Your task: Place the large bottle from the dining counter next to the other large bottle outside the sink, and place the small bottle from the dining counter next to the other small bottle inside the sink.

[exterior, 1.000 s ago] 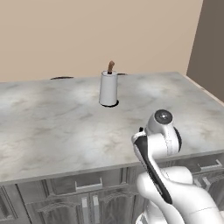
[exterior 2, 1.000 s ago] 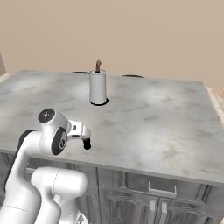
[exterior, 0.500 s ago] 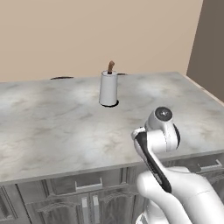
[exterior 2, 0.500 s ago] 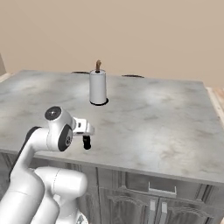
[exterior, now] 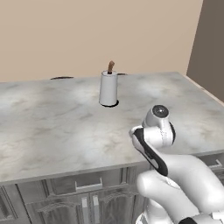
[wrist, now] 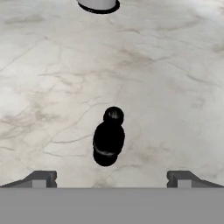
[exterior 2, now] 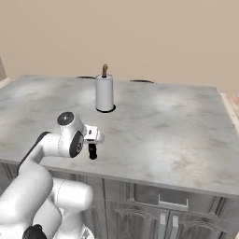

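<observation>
Marble counter (exterior: 48, 122) runs across the left base view, w/ grey cabinet fronts (exterior: 83, 199) under its near edge and a tan wall behind. Going L to R in that view: bare veined stone, then a white paper-towel roll (exterior: 108, 87) upright on a dark round base toward the back-centre, brown peg (exterior: 111, 66) sticking out of its top, then the white arm rising at lower R in front of the counter edge, and a dark brown panel (exterior: 211, 43) at far R. In the right base view the arm is at lower L, bent over the near edge of the counter, hand pointing down at the stone; the roll (exterior 2: 104, 92) sits further back, roughly centre-L, well apart from the hand; rest of the counter to the R is plain marble. Hand view, L to R: L fingertip (wrist: 40, 178) at the bottom, black bottle (wrist: 108, 141) standing on the counter approx. midway btwn the tips and a bit ahead of them, R fingertip (wrist: 183, 178) at the bottom. Gripper (wrist: 111, 179) is spread wide, jaws far apart, nothing pinched; bottle isn't touched by either tip. Bottle has a round cap and fatter body, casts no visible shadow on the marble. Base of the roll (wrist: 98, 4) is cut off at the top edge, well beyond the bottle. Can't tell from these whether it's the large or small bottle.
</observation>
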You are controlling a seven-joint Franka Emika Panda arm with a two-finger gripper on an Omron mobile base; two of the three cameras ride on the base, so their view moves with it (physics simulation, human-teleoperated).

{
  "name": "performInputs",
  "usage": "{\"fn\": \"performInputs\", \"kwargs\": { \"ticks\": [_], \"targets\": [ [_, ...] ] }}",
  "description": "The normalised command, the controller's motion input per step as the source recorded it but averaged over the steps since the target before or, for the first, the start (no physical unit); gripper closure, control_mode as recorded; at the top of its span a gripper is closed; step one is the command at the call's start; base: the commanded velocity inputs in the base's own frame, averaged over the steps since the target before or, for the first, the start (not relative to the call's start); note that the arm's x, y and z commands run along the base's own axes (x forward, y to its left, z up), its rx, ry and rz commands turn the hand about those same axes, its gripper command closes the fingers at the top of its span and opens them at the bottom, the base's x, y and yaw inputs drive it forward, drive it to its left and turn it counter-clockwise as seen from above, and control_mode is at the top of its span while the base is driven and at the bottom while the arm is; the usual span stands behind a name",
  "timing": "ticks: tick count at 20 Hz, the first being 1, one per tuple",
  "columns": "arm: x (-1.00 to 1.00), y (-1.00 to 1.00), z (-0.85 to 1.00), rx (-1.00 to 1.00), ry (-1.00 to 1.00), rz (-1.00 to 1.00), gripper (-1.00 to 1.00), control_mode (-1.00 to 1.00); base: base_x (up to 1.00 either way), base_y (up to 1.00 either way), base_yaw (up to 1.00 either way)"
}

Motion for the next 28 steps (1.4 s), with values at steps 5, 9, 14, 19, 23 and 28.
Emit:
{"fn": "performInputs", "kwargs": {
  "ticks": [5, 9, 14, 19, 23, 28],
  "targets": [
    [0.20, 0.00, -0.43, 0.00, 0.00, 0.00, -1.00, -1.00, 0.00, 0.00, 0.00],
    [0.12, 0.00, -0.40, 0.00, 0.00, 0.00, -1.00, -1.00, 0.00, 0.00, 0.00],
    [0.10, 0.00, -0.34, 0.00, 0.00, 0.00, -1.00, -1.00, 0.00, 0.00, 0.00],
    [0.07, 0.00, -0.26, 0.00, 0.00, 0.00, -1.00, -1.00, 0.00, 0.00, 0.00],
    [0.08, 0.00, -0.18, 0.00, 0.00, 0.00, -1.00, -1.00, 0.00, 0.00, 0.00],
    [0.08, 0.00, -0.14, 0.00, 0.00, 0.00, -1.00, -1.00, 0.00, 0.00, 0.00]
  ]
}}
